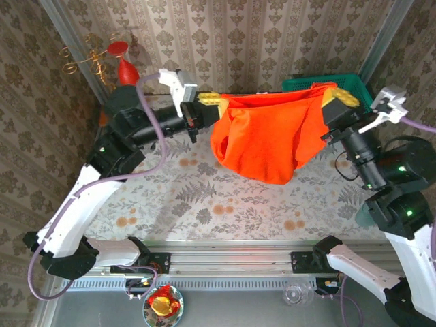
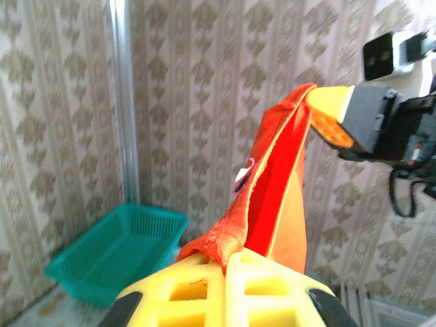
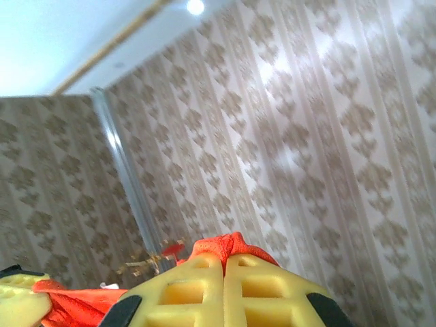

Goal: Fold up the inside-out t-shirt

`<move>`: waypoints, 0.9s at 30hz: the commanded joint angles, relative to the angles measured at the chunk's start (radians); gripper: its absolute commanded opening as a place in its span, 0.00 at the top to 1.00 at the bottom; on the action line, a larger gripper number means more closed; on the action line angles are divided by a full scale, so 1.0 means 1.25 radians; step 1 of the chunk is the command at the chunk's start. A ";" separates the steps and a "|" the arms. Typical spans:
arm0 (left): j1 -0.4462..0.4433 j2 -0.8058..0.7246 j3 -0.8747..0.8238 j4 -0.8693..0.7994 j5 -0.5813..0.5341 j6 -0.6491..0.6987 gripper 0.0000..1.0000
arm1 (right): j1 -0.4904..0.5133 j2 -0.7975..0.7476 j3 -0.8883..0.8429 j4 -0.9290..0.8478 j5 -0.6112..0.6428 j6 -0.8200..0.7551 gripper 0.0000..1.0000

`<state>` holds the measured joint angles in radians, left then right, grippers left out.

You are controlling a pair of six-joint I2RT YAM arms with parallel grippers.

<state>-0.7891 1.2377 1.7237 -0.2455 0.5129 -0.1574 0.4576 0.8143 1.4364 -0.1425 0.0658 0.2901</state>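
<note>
Far left, against the patterned wall, a red ornament on a gold wire stand (image 1: 117, 63) sits at the back corner of the worktop (image 1: 204, 197), which is covered in a floral cloth. The left arm (image 1: 102, 174) reaches from there toward the middle. The left gripper (image 1: 221, 101) is held up in the air, and its yellow jaws are pressed together on a bunched edge of the inside-out t-shirt (image 1: 269, 136). In the left wrist view, that gripper (image 2: 225, 269) pinches the cloth right at the tips. The t-shirt (image 2: 272, 191) runs up from there as a taut band, with a small white tag (image 2: 243, 177) on its seam.

The bright orange-red shirt is strung between the two grippers, above the far half of the worktop. Its body sags in a wrinkled pouch below them, and I can't tell whether the lowest fold touches the cloth. Behind its right end stands a teal plastic basket (image 1: 344, 83).

The right gripper (image 1: 332, 94) is also lifted, with its jaws clamped tight on the other edge. The right wrist view shows that gripper (image 3: 223, 276) with orange cloth (image 3: 225, 244) squeezed out at its tips.
</note>
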 commanded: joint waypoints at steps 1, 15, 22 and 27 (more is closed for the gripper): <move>-0.007 -0.008 0.072 0.035 0.017 0.026 1.00 | 0.005 0.042 0.064 0.070 -0.053 -0.046 1.00; 0.212 0.093 -0.027 -0.130 -0.322 0.026 1.00 | 0.005 0.352 0.170 -0.026 0.120 -0.107 1.00; 0.423 0.317 -0.087 -0.072 -0.249 -0.012 1.00 | 0.003 0.553 0.248 -0.180 0.172 -0.083 0.68; 0.469 0.475 0.027 -0.170 -0.217 -0.021 0.64 | 0.004 0.562 0.202 -0.239 0.106 -0.029 0.57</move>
<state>-0.2108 1.8225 1.6707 -0.4011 0.1951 -0.1677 0.4629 1.5665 1.6871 -0.3870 0.2153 0.2047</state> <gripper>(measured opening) 0.312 0.418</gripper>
